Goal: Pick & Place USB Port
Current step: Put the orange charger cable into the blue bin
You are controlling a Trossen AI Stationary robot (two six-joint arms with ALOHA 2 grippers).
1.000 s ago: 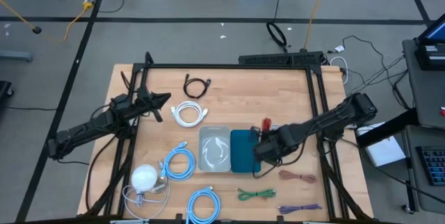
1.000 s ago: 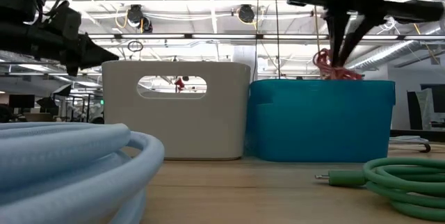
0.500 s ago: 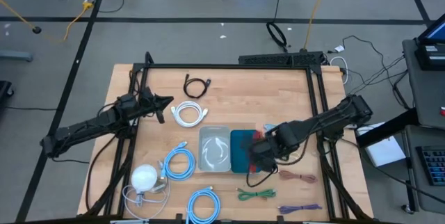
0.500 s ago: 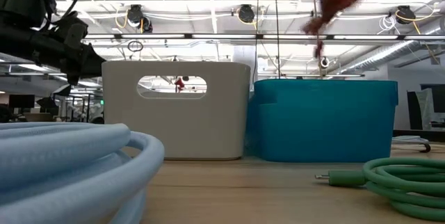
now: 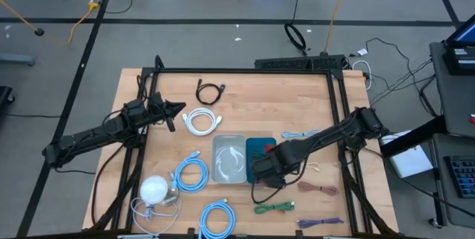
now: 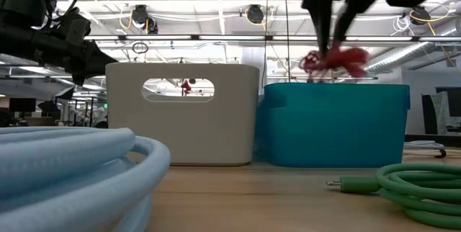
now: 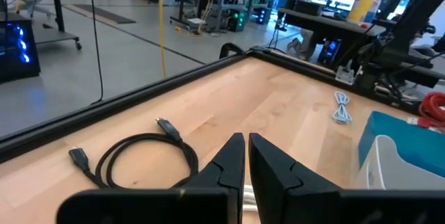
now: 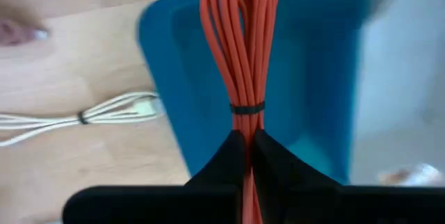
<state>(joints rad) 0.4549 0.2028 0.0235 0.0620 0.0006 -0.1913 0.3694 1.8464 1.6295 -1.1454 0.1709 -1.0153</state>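
Observation:
A red cable bundle [image 8: 240, 50] hangs from my right gripper [image 8: 247, 144], which is shut on it. In the low view the red cable [image 6: 337, 60] sits just above the rim of the teal bin [image 6: 335, 124], below my right gripper [image 6: 333, 34]. In the high view my right gripper [image 5: 266, 163] is over the teal bin [image 5: 256, 150], next to the pale bin [image 5: 228, 157]. My left gripper [image 5: 177, 107] hovers shut over the table's far left, holding nothing. It shows as my left gripper [image 7: 246, 156] in its own view. My right gripper pinches the red bundle between its two fingers, just short of the black tie [image 8: 247, 108] that binds the strands. The fingers point steeply down, and the bundle runs on from them along their line. It hangs clear, above the open teal bin.
A black cable [image 5: 210, 92] and a white coil [image 5: 202, 122] lie at the far left. Blue coils [image 5: 191, 174] and a white round object [image 5: 154, 189] lie near left. Green [image 5: 273, 208], purple [image 5: 319, 223] and brown [image 5: 318, 188] cables lie near right; a pale cable [image 5: 300, 134] lies right of the bins.
My right gripper has carried the red cable toward the table's left, from the teal bin's right side to above the bin, tipping more steeply downward. The cable has stayed in the hold and clear of the bin.

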